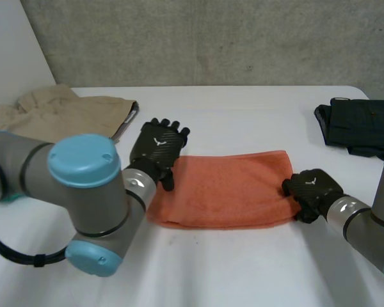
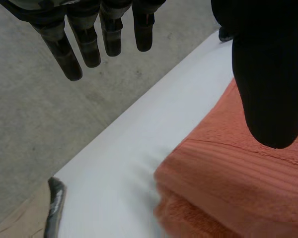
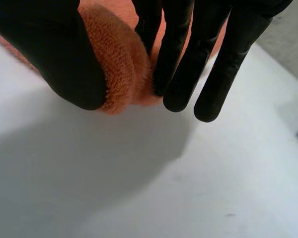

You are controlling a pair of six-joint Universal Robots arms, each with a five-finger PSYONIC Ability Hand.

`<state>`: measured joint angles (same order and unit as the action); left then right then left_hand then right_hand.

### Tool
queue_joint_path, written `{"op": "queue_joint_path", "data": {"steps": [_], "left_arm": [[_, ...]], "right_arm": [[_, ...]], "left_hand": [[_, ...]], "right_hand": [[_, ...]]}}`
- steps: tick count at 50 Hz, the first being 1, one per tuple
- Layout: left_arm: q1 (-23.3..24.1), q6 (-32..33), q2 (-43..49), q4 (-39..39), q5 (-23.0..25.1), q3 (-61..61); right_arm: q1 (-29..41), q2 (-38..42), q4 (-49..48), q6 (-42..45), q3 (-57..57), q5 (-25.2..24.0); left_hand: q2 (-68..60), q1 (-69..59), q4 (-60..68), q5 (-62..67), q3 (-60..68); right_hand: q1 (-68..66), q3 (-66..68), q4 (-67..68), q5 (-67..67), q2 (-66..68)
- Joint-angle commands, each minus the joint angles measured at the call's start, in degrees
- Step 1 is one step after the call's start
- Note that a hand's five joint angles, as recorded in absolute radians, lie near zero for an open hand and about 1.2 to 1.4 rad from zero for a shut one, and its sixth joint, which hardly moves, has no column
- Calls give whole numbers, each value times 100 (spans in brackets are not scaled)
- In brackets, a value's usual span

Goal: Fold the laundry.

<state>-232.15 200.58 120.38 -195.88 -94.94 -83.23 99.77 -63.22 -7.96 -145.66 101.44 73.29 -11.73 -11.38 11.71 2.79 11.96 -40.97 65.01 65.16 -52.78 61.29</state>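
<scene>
Head view | towel (image 1: 230,188) long axis L-R | L hand (image 1: 159,146) fingers straight | R hand (image 1: 312,188) pinches R end

We see the folded orange terry towel (image 1: 230,188) lying flat in the middle of the white table (image 1: 243,275), long side running left to right. At the table's far-left corner we have a crumpled beige cloth garment (image 1: 57,112), and at the far right edge a folded dark cloth garment (image 1: 358,125), both well apart from the towel. The black left hand (image 1: 157,148) sits at the towel's far-left corner, thumb above the cloth, straight fingers reaching beyond it over bare table. The black right hand (image 1: 312,192) is at the towel's right edge, toward the front corner, with thumb and fingers pinching that edge between them.
</scene>
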Motion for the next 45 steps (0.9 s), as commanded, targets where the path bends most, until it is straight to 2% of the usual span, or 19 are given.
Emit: {"op": "queue_joint_path", "data": {"steps": [1,3,4,11,12,17,19,20,21,22,23,26,30,31,35,40,45], "left_arm": [[-322,-36,-1041,23,37,-807],[-384,-36,-1218,23,45,-914],[-462,-45,-1367,23,45,-1019],[-849,-54,-1948,32,10,-1336],[-954,-62,-2053,32,19,-1414],[-1122,-63,-2230,32,28,-1626],[-1131,-63,-2238,41,28,-1678],[-1131,-63,-2238,41,37,-1705],[-1140,-63,-2230,32,37,-1705],[-1140,-63,-2230,32,37,-1705],[-1131,-63,-2230,23,45,-1679],[-1114,-133,-2168,6,45,-1530],[-1026,-554,-2081,58,37,-1056],[-991,-677,-2037,84,37,-950],[-588,-1265,-1564,566,45,-222],[-51,-1363,-719,1068,54,561],[169,-1328,195,1122,81,1142]], "right_arm": [[560,-823,-733,-15,-484,493],[858,-946,-716,-15,-695,519],[1234,-851,-681,-15,-965,528],[2554,45,-338,134,-2004,344],[2930,325,-251,213,-2223,213],[3602,1153,-39,582,-2576,-394],[3628,1303,31,670,-2647,-412],[3620,1355,66,653,-2699,-221],[3620,1339,67,636,-2734,-97],[3611,1312,58,583,-2752,70],[3654,1190,40,383,-2761,393],[3576,891,-56,-179,-2761,756],[3067,364,-65,-1629,-2612,757],[2753,128,-65,-2276,-2481,722],[2189,-295,92,-3316,-2331,556],[1774,-305,672,-3425,-2462,484],[1555,195,945,-3416,-2743,651]], "left_hand": [[173,138,-171,-279,-196],[173,138,-171,-279,-196],[173,138,-171,-279,-196],[173,138,-171,-279,-196],[173,138,-171,-279,-196],[173,138,-171,-279,-196],[173,138,-171,-279,-196],[173,138,-171,-279,-196],[173,138,-171,-279,-196],[173,138,-171,-279,-196],[173,138,-171,-279,-196],[173,138,-171,-279,-196],[118,83,-116,-224,-141],[84,50,-83,-191,-108],[-118,-153,120,11,94],[-101,-136,103,-5,78],[-118,-152,119,11,94]], "right_hand": [[-3903,1499,1484,-1722,1871],[-3903,1499,1484,-1722,1871],[-3903,1499,1484,-1722,1871],[-3903,1499,1484,-1722,1871],[-3903,1499,1484,-1722,1871],[-3903,1499,1484,-1722,1871],[-3609,1205,1191,-1428,1577],[291,-2695,-2709,2471,-2323],[2261,-4666,-4680,4442,-4293],[3097,-5501,-5516,5278,-5129],[3097,-5501,-5516,5278,-5129],[3097,-5501,-5516,5278,-5129],[3097,-5501,-5516,5278,-5129],[3097,-5501,-5516,5278,-5129],[3097,-5501,-5516,5278,-5129],[3097,-5501,-5516,5278,-5129],[3097,-5501,-5516,5278,-5129]]}}
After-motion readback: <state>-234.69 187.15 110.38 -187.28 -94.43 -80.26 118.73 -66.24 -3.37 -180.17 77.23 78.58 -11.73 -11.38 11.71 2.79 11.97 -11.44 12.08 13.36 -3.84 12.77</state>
